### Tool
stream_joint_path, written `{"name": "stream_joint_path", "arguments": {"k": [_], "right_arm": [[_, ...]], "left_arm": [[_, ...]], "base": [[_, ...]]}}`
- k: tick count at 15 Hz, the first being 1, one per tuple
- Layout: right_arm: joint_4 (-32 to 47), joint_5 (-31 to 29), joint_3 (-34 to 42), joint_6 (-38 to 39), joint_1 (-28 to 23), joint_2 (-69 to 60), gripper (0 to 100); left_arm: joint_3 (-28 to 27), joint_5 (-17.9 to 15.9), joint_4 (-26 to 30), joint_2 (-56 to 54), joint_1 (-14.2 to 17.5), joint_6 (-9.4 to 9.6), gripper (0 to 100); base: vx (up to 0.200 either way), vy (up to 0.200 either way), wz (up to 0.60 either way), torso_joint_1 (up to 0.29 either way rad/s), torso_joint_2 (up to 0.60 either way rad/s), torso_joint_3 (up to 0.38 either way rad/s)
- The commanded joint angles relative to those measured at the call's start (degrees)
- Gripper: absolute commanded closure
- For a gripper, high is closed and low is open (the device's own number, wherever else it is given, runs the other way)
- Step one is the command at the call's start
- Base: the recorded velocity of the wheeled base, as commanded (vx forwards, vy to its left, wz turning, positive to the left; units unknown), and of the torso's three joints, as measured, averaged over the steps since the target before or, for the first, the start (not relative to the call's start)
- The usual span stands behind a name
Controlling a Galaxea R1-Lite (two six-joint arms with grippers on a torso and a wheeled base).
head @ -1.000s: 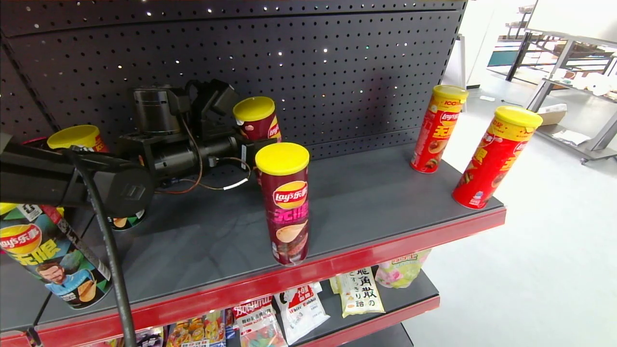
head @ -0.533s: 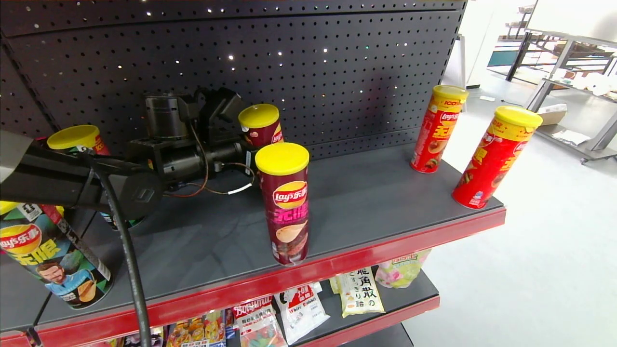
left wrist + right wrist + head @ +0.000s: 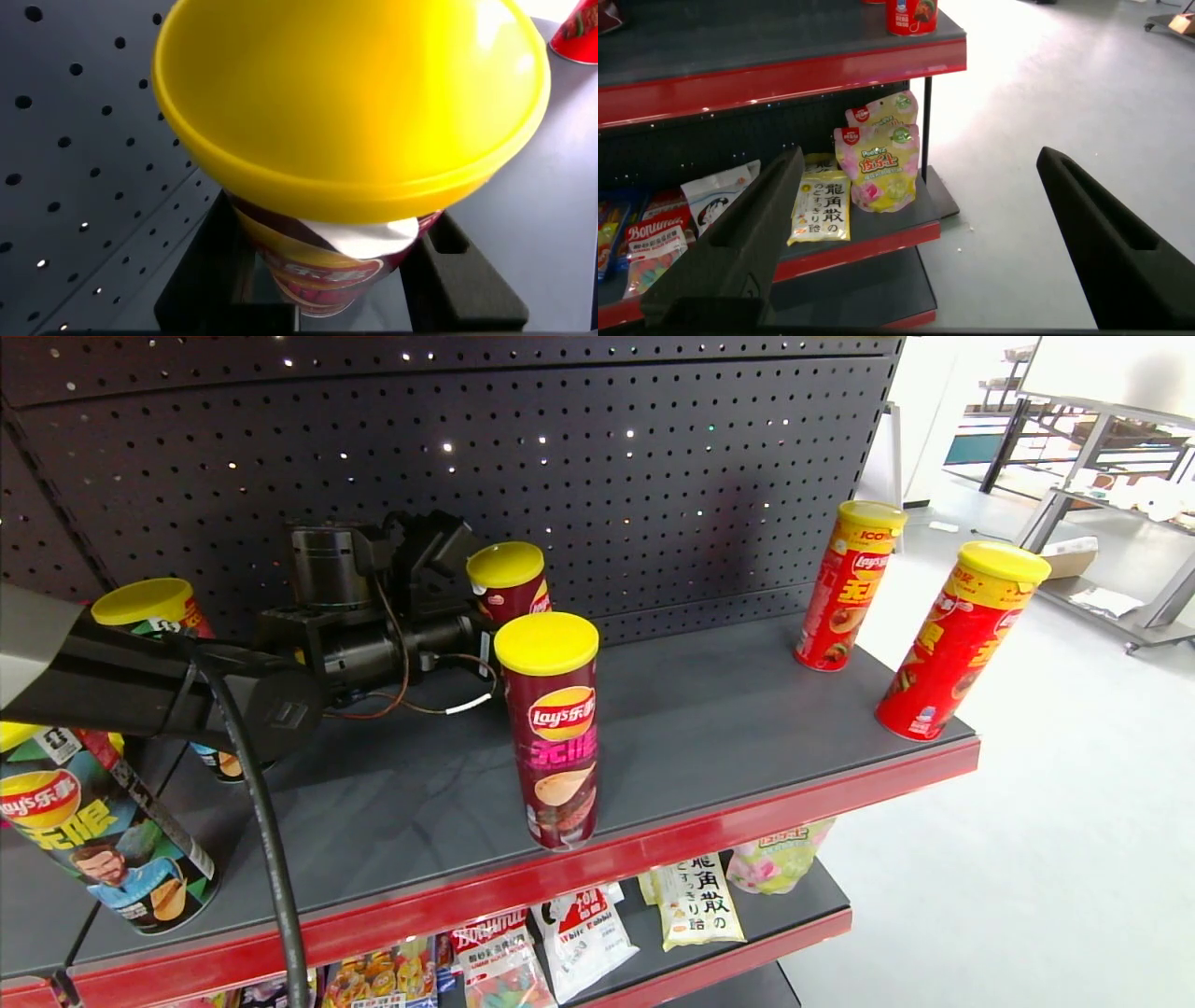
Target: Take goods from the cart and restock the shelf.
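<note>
My left gripper (image 3: 483, 633) is shut on a maroon chip can with a yellow lid (image 3: 509, 581), held at the back of the dark shelf board (image 3: 728, 709) close to the pegboard. From the left wrist, the can (image 3: 346, 140) sits between the two black fingers (image 3: 201, 275) of the gripper (image 3: 327, 285). Its base is hidden behind a second, matching maroon can (image 3: 557, 728) standing upright near the shelf's red front edge. My right gripper (image 3: 924, 252) hangs open and holds nothing, low down in front of the lower shelf.
Two red cans (image 3: 848, 586) (image 3: 954, 644) stand at the shelf's right end. At the left stand black-and-green cans (image 3: 93, 821) (image 3: 149, 607). Snack bags (image 3: 878, 163) fill the lower shelf. Bare shelf board lies between the maroon and red cans.
The left arm has carried the held can a little to the right and slightly lower, toward the pegboard. The other cans have not moved.
</note>
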Motion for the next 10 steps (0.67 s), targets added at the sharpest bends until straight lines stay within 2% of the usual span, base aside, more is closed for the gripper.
{"name": "stream_joint_path", "arguments": {"k": [1,5,6,10], "right_arm": [[-0.04,-0.02,0.00,-0.02,0.01,0.07,0],[-0.04,-0.02,0.00,-0.02,0.01,0.07,0],[-0.04,-0.02,0.00,-0.02,0.01,0.07,0],[-0.04,-0.02,0.00,-0.02,0.01,0.07,0]], "left_arm": [[0.18,0.01,-0.01,-0.16,-0.01,0.01,100],[0.27,0.01,0.08,-0.07,-0.01,1.07,100],[0.18,0.01,0.17,-0.16,-0.01,0.98,0],[0.36,0.01,0.08,-0.60,-0.01,0.98,0]], "base": [[0.000,0.000,0.00,0.000,0.00,0.000],[0.000,0.000,0.00,0.000,0.00,0.000],[0.000,0.000,0.00,0.000,0.00,0.000],[0.000,0.000,0.00,0.000,0.00,0.000]]}}
